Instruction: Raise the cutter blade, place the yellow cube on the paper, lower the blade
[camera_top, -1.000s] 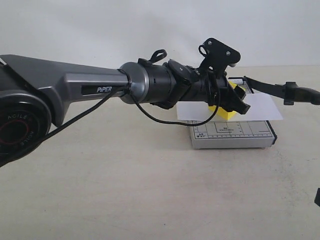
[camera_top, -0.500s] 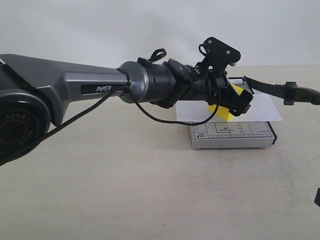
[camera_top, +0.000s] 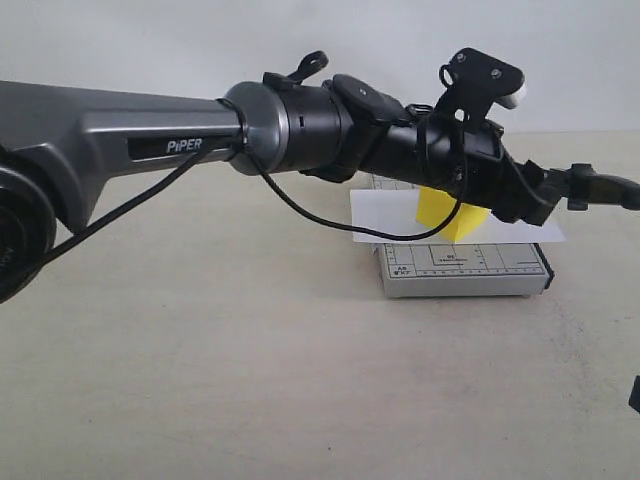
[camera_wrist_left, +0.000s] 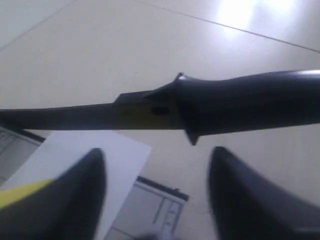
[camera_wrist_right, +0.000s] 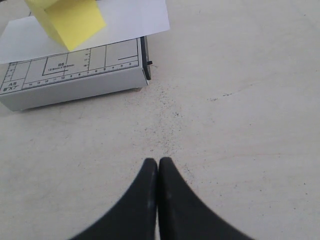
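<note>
The yellow cube (camera_top: 446, 215) rests on the white paper (camera_top: 525, 226), which lies across the grey cutter board (camera_top: 465, 268). The cutter blade (camera_top: 600, 186) is raised, and its thick black handle sticks out to the right above the board. My left gripper (camera_top: 530, 198) hovers just right of the cube, right by the blade. In the left wrist view this gripper (camera_wrist_left: 157, 152) is open and empty, with the blade handle (camera_wrist_left: 250, 102) just beyond its fingertips. My right gripper (camera_wrist_right: 158, 161) is shut and empty, low over the table, short of the board (camera_wrist_right: 70, 75) and the cube (camera_wrist_right: 67, 17).
The left arm (camera_top: 150, 150) stretches across the scene from the left and hides the back of the board. Bare beige table (camera_top: 250, 380) lies in front of the cutter. A black bit of the right arm (camera_top: 635, 392) shows at the right edge.
My left gripper has let go of the yellow cube, risen and moved right towards the blade. The cube now sits alone on the paper.
</note>
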